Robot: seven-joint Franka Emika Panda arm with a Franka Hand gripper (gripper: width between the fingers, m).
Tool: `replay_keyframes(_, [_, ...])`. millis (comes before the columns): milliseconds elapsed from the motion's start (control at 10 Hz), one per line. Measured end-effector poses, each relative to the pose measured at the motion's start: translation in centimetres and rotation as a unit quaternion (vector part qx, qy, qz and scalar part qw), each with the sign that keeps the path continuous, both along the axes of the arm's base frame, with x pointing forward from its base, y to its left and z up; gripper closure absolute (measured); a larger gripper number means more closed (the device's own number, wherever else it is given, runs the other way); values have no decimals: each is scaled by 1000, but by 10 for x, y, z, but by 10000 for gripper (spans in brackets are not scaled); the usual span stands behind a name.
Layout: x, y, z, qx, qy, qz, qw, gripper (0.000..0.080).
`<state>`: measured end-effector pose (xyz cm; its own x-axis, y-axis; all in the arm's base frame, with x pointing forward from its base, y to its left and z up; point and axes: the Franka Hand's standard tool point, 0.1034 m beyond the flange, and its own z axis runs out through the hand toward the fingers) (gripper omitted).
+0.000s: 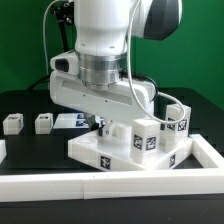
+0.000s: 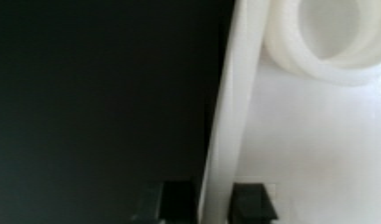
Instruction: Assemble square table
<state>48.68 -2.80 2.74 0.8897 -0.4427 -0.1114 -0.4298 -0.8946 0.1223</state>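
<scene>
The white square table top (image 1: 92,150) lies at an angle inside the corner of the white rails. Two chunky tagged legs (image 1: 143,137) (image 1: 176,124) stand upright on its side toward the exterior view's right. Two loose legs (image 1: 13,123) (image 1: 43,122) sit on the black table at the exterior view's left. My gripper (image 1: 100,127) is low at the top's far edge. In the wrist view the gripper (image 2: 213,200) straddles the top's thin edge (image 2: 228,110), with one dark finger (image 2: 174,200) on each side pressed against it. A round white leg base (image 2: 320,50) shows on the top.
The long white L-shaped rails (image 1: 120,182) run along the front and up the exterior view's right side (image 1: 210,150). The marker board (image 1: 68,121) lies flat behind the top, next to the loose legs. A cable hangs from the arm above the mounted legs.
</scene>
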Motion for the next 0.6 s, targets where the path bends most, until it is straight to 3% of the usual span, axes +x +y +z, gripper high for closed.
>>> replay_keyframes(600, [1, -4, 0, 26, 14, 198, 980, 720])
